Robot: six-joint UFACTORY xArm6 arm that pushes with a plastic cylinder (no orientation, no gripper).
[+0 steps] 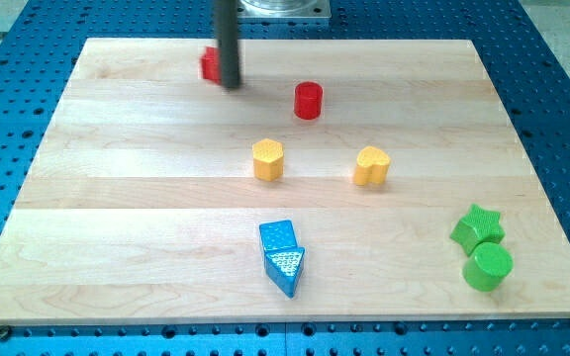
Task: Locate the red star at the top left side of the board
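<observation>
A red block (209, 64), likely the red star, sits near the view's top left of the wooden board (117, 198); the rod hides most of it, so its shape is unclear. My tip (231, 85) is moving at or just above the board right against that block's right side. A red cylinder (308, 100) stands to the right of the tip.
A yellow hexagon (268, 159) and a yellow heart (371, 165) lie mid-board. A blue cube (278, 236) and a blue triangle (286, 270) touch near the bottom centre. A green star (477, 227) and a green cylinder (488, 267) sit at the bottom right.
</observation>
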